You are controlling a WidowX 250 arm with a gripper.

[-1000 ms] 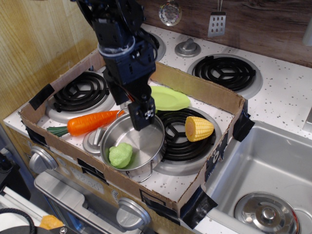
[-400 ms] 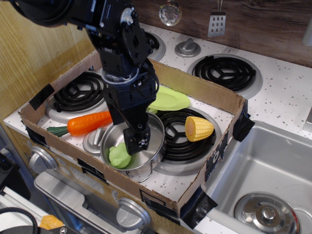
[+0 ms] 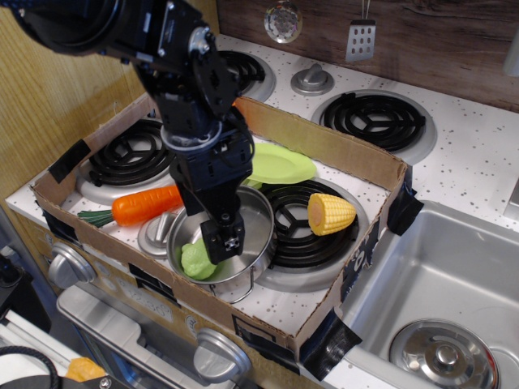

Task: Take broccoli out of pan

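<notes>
The pale-green lumpy broccoli lies at the front left inside the shiny steel pan, which stands on the front right burner. My black gripper hangs down inside the pan, its tip right against the broccoli's right side and covering part of it. I cannot see from here whether the fingers are open or closed around the broccoli.
An orange carrot lies left of the pan, next to a steel stove knob. A light-green plate is behind the pan and a corn cob to its right. Cardboard walls ring the stove area. A sink lies at right.
My gripper has come down and to the left from the pan's back rim into the pan, reaching the broccoli. The broccoli and pan have hardly moved.
</notes>
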